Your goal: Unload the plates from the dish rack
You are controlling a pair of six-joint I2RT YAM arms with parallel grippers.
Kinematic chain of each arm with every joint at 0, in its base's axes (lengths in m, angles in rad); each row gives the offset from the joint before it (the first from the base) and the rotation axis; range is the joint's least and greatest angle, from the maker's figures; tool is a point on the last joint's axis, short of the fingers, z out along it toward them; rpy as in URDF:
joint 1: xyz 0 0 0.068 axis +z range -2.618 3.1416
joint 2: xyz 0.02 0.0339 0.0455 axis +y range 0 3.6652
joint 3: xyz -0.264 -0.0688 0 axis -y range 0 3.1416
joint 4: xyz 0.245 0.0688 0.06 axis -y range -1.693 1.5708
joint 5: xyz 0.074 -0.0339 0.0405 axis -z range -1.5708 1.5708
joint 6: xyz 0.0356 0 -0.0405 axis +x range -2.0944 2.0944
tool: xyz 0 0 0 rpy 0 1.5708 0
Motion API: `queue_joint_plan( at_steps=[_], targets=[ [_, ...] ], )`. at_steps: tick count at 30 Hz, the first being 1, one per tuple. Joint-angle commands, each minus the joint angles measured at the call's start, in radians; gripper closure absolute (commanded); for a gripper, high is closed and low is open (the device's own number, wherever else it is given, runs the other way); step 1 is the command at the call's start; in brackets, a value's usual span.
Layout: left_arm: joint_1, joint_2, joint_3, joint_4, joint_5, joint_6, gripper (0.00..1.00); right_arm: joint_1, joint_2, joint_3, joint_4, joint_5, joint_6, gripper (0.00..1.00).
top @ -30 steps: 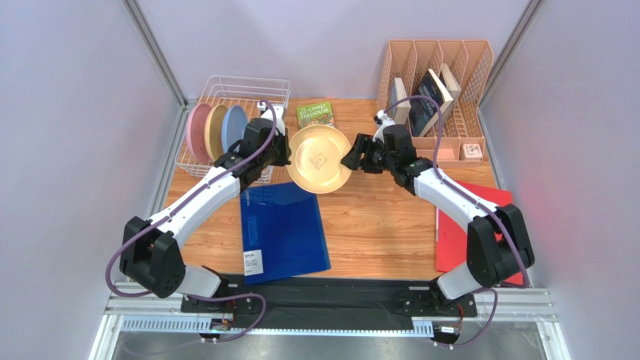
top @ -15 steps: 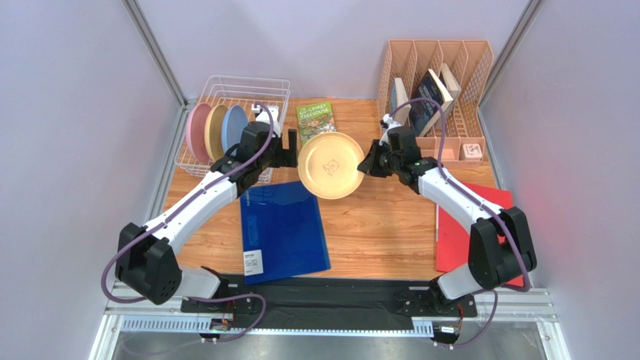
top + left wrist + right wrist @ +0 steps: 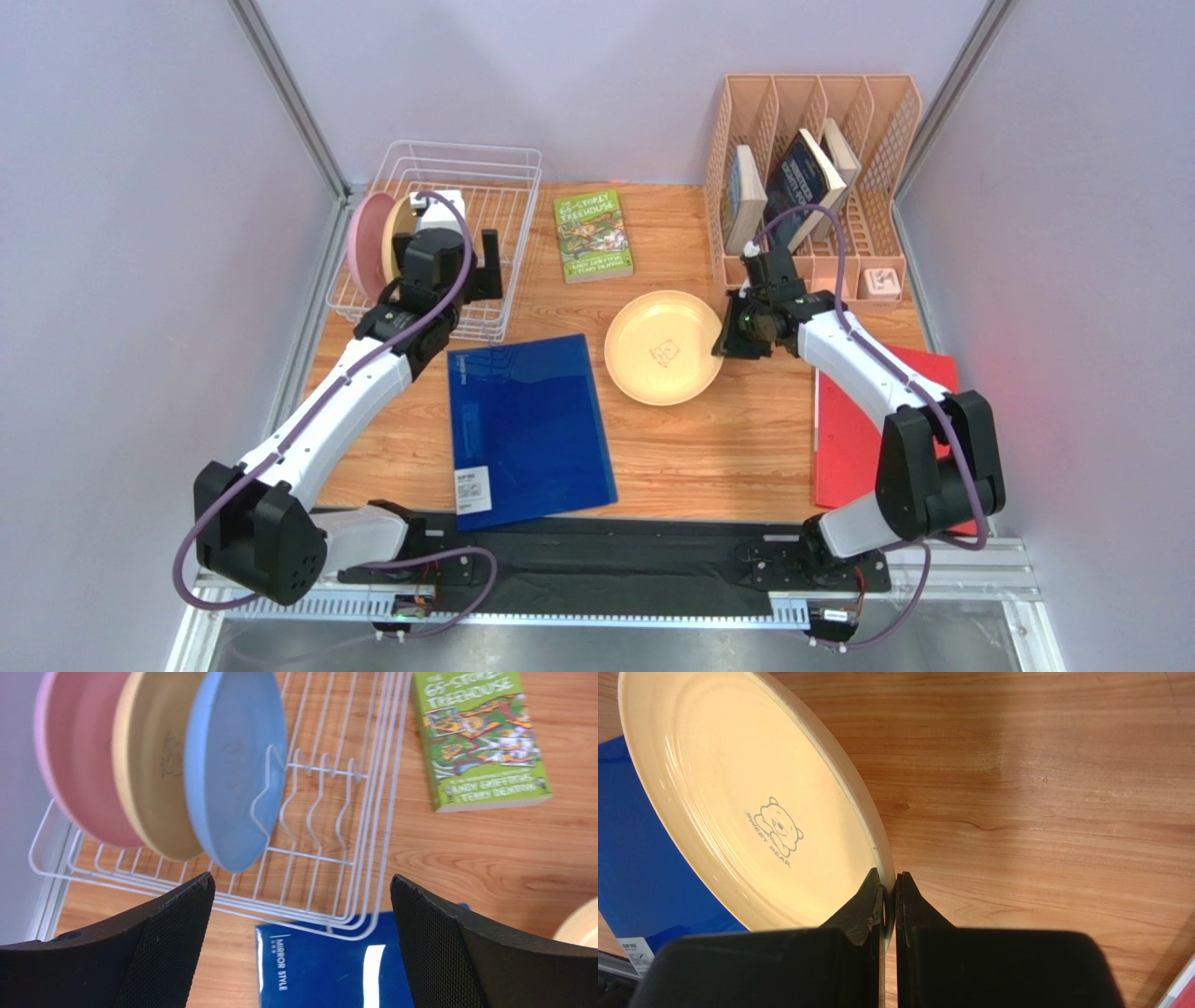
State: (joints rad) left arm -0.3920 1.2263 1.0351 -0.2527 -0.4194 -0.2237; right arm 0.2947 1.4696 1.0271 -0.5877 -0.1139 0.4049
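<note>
A wooden table (image 3: 701, 448) with warm, reddish-brown grain running from side to side fills the middle of the space. Plain, matte, pale lilac-grey panels close it in on three sides: a back wall (image 3: 603, 84) along the far edge, a left wall (image 3: 126, 280) and a right wall (image 3: 1080, 280). A bare metal post (image 3: 288, 98) rises from the far left corner and a second post (image 3: 951, 91) from the far right corner. Along the near edge lie a black strip (image 3: 631, 560) and, in front of it, a silver metal rail (image 3: 617, 605). The light is soft and even, with faint shadows. A dim red tint shows low on the right wall.
</note>
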Motion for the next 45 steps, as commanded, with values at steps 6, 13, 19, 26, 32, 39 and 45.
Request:
queue_joint_plan(
  at_steps=[6,13,19,26,32,39,45],
  targets=[
    [0.088,-0.007,-0.055,0.049,-0.025,0.030,0.02,-0.002,0.081,-0.025,0.012,0.000,0.048,0.94],
    [0.130,0.025,-0.064,0.078,-0.025,0.023,0.03,-0.003,0.107,-0.022,0.008,0.031,0.063,0.64],
    [0.166,0.053,-0.066,0.142,-0.047,0.049,0.05,-0.002,0.057,-0.012,-0.009,0.083,0.060,0.56],
    [0.191,0.131,-0.044,0.247,-0.082,0.096,0.24,-0.002,-0.063,-0.002,-0.024,0.112,0.052,0.54],
    [0.194,0.216,-0.018,0.303,-0.117,0.112,0.46,-0.003,-0.127,0.011,-0.041,0.149,0.049,0.54],
    [0.194,0.268,-0.018,0.363,-0.190,0.141,0.68,-0.003,-0.126,0.016,-0.046,0.137,0.046,0.53],
    [0.194,0.266,-0.001,0.343,-0.162,0.167,1.00,-0.002,-0.104,0.008,-0.034,0.129,0.048,0.53]
  ],
)
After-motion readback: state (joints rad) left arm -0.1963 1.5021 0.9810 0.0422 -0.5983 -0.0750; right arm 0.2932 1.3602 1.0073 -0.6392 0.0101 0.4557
